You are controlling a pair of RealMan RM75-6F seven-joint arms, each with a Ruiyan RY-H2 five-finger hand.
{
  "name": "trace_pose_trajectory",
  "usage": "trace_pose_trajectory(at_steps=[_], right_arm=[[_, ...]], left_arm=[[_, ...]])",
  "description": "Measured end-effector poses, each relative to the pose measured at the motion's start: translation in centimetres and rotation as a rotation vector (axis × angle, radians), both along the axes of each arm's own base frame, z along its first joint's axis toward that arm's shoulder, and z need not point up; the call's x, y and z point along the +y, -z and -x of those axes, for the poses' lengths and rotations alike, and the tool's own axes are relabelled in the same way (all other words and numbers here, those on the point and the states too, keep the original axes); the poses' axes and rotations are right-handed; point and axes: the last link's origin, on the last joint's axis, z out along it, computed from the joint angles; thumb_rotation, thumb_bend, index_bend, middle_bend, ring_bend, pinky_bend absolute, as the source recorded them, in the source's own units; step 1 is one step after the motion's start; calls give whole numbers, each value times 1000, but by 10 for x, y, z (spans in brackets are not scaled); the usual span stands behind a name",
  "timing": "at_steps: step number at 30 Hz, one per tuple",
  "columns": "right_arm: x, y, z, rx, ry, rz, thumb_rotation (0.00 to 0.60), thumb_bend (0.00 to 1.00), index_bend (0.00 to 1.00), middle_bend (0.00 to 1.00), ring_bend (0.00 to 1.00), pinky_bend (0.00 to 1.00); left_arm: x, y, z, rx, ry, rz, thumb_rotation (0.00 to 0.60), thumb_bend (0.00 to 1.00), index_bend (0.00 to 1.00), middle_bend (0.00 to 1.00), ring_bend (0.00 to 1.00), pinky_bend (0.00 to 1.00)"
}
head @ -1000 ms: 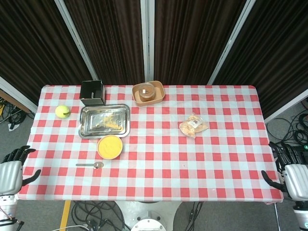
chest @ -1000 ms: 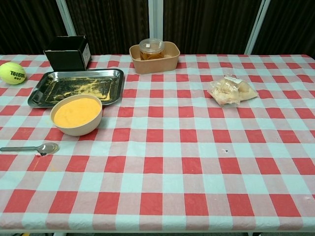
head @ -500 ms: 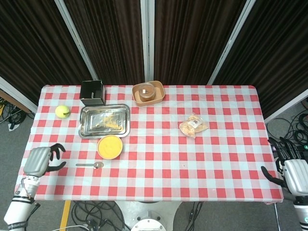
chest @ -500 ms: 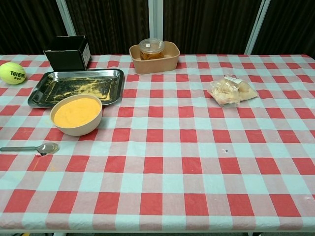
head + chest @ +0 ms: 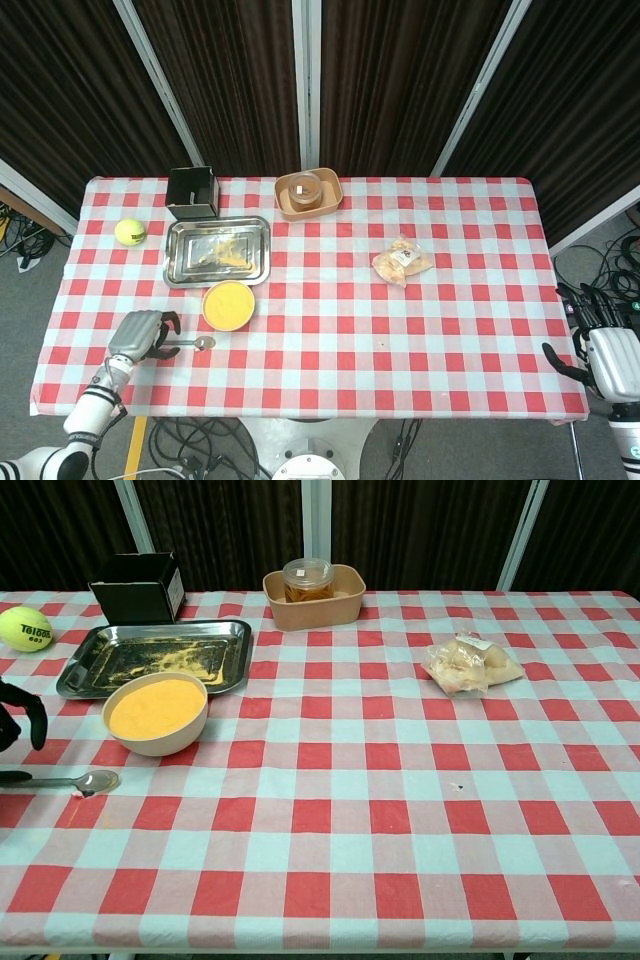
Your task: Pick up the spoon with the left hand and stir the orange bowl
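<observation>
The metal spoon (image 5: pixel 196 343) lies flat on the checked cloth just in front of the orange bowl (image 5: pixel 228 305), with its handle pointing left. My left hand (image 5: pixel 143 334) hovers over the handle's end with arched, parted fingers. In the chest view the spoon (image 5: pixel 85 780) lies by the bowl (image 5: pixel 157 712). There the left hand (image 5: pixel 22 712) shows only at the left edge, with one dark fingertip on the handle's tip. My right hand (image 5: pixel 608 358) hangs off the table's front right corner with fingers spread, holding nothing.
Behind the bowl sits a steel tray (image 5: pixel 252 262) with yellow crumbs. A tennis ball (image 5: pixel 130 231) and a black box (image 5: pixel 192 192) are at the back left. A tan container (image 5: pixel 285 208) holding a jar stands at the back centre. A bag of food (image 5: pixel 402 262) lies right of centre.
My left hand has come down from beyond the table's front left edge and moved right to the spoon's handle. The spoon, bowl and right hand have stayed put.
</observation>
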Motion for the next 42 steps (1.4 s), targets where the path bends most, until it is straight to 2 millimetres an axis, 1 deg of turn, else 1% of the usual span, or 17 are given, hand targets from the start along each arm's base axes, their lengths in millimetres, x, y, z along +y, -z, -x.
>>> trace_pose_trajectory(at_steps=[10, 16, 27, 35, 37, 42], right_arm=[[1, 0, 1, -1, 2, 0, 600, 245, 0, 168, 0, 32], [2, -1, 3, -2, 6, 4, 600, 246, 0, 172, 0, 32], [2, -2, 4, -2, 13, 6, 600, 245, 0, 177, 0, 32], [2, -2, 5, -2, 19, 9, 600, 245, 0, 179, 0, 32], [2, -2, 5, -2, 19, 8, 600, 246, 0, 179, 0, 32], [2, -3, 5, -3, 22, 11, 600, 246, 0, 180, 0, 32]], left_arm=[[2, 18, 1, 38, -49, 29, 600, 288, 588, 935, 890, 972], [2, 24, 5, 53, -75, 49, 600, 337, 588, 934, 890, 972], [4, 26, 7, 56, -94, 57, 600, 353, 587, 933, 890, 972], [4, 25, 6, 56, -90, 55, 600, 354, 566, 932, 890, 972], [5, 25, 7, 61, -92, 62, 600, 357, 571, 932, 890, 972], [6, 25, 8, 61, -96, 56, 600, 384, 628, 937, 894, 972]])
